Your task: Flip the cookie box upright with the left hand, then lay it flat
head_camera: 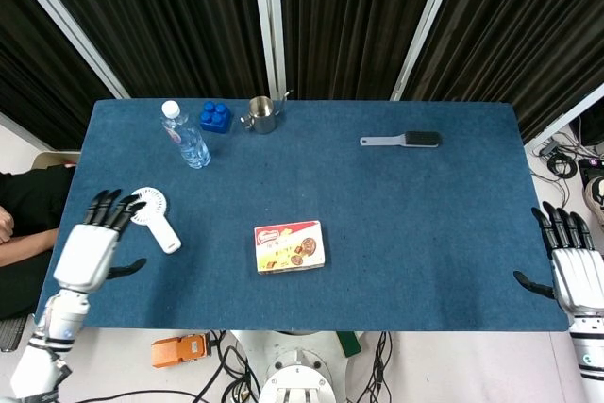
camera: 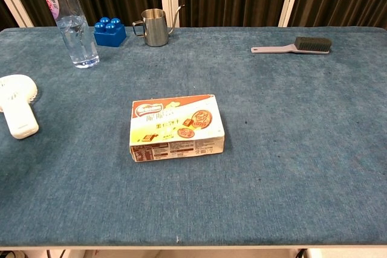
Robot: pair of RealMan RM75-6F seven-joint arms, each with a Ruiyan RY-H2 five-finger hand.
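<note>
two risks face you: the white fan [head_camera: 151,217] lies just beside your left hand [head_camera: 88,254] near the table's [head_camera: 425,233] left edge, so a low sweep could knock it; and the cookie box [head_camera: 289,246], lying flat near the middle of the front edge, may slide rather than tip up. your left hand is released, fingers spread, touching nothing. your right hand [head_camera: 576,271], off the right edge, is likewise spread and empty.

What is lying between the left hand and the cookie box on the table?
In the head view, the white handheld fan lies between the left hand and the cookie box, its head close to the fingertips. From the fan's handle to the box there is only bare blue cloth.
</note>
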